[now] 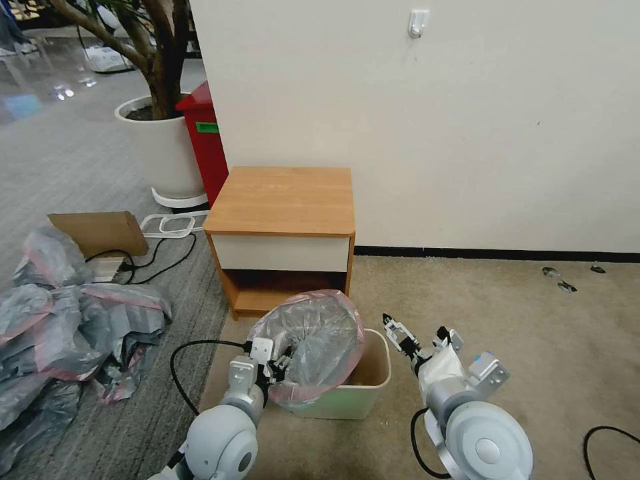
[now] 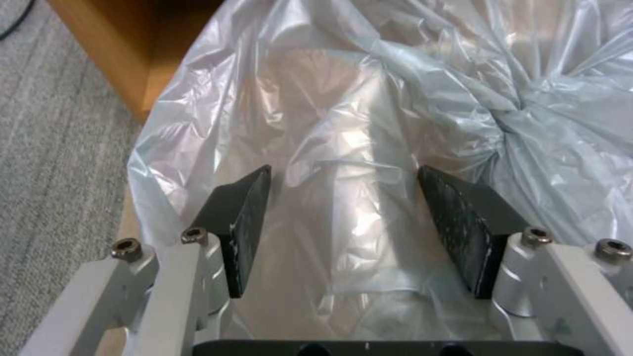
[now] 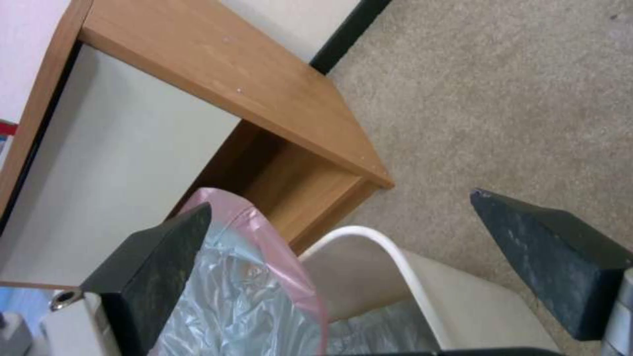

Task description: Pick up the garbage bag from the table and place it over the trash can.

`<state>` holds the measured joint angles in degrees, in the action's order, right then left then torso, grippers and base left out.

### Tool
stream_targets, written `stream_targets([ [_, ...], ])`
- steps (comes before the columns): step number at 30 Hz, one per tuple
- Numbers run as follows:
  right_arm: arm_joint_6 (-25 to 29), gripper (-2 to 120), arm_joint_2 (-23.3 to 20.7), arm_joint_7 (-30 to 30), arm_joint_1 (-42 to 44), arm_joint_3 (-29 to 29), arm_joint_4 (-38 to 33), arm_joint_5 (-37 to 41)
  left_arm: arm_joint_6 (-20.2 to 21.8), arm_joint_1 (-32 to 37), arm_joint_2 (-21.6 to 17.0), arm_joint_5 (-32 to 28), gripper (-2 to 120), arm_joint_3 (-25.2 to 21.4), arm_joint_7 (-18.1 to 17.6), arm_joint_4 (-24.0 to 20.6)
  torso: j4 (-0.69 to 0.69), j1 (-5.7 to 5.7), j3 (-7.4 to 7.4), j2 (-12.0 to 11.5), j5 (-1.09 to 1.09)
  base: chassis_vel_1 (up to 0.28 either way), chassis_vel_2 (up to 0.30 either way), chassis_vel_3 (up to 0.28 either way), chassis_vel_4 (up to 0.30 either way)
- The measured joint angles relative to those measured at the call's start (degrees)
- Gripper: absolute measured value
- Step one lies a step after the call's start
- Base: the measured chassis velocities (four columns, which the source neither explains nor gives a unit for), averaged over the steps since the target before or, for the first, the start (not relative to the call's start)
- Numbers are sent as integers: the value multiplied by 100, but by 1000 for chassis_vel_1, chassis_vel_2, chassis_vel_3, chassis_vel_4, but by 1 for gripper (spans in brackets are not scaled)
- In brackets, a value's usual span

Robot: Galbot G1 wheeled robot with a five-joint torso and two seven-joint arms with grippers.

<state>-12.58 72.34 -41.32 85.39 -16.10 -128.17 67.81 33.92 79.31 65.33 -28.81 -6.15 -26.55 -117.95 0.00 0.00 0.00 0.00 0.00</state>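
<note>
Draping over the trash can (image 1: 360,393), garbage bag (image 1: 310,347) between the left gripper's (image 2: 343,217) parted fingers (image 2: 241,222), right gripper (image 1: 400,333) fingers apart, near the can's right rim.

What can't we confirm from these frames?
- Trash can left rim: head view, covered by the garbage bag.
- Left end effector contact with the bag: its wrist view shows fingers apart with plastic between; grip not confirmable.
- Trash can bottom: hidden by bag and walls.
- Right end effector: open, beside the can.
</note>
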Motion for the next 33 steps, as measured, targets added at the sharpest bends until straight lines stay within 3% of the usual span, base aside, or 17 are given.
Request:
stream_targets([
  [11, 6, 100, -3, 0, 32, -11, 31, -81, 342, -254, 126, -142, 56, 155, -289, 180, 0, 0, 0, 0, 0, 0, 0, 0, 0],
  [14, 7, 100, -9, -1, 27, -9, 31, -89, 357, -262, 139, -172, 48, 169, -340, 193, 0, 0, 0, 0, 0, 0, 0, 0, 0],
  [17, -14, 100, -36, 42, 16, 13, 6, -158, 247, -263, 155, -198, 33, 174, -361, 214, 0, 0, 0, 0, 0, 0, 0, 0, 0],
  [19, -19, 100, -39, 49, 15, 16, 2, -167, 218, -262, 156, -203, 32, 174, -360, 216, 0, 0, 0, 0, 0, 0, 0, 0, 0],
  [21, -216, 100, -104, 312, 18, 57, -51, -377, -143, -245, 183, -209, 20, 169, -353, 265, 0, 1, 0, 0, 0, 0, 0, 0, 0],
  [23, -284, 100, -126, 406, 23, 74, -56, -459, -257, -238, 193, -214, 16, 161, -336, 284, 0, 1, 0, 0, 0, 0, 0, 0, 0],
  [24, -509, 100, -195, 697, 37, 125, -61, -701, -549, -212, 212, -216, 11, 130, -238, 326, 0, 1, 0, 0, -2, 0, 0, 0, 0],
  [25, -509, 100, -195, 697, 37, 125, -61, -701, -549, -212, 212, -216, 11, 130, -238, 326, 0, 1, 0, 0, -2, 0, 0, 0, 0],
  [28, -1078, 100, -359, 1337, 44, 302, -65, -1434, -1098, -180, 214, -201, 7, 61, 1, 386, 0, 0, 0, 0, -1, 0, 0, 0, 0],
  [33, -1251, 100, -414, 1565, -114, 670, -45, -1910, -1499, -177, 208, -176, 7, -6, 193, 394, 0, 0, 0, 0, 0, 0, 0, 0, 0],
])
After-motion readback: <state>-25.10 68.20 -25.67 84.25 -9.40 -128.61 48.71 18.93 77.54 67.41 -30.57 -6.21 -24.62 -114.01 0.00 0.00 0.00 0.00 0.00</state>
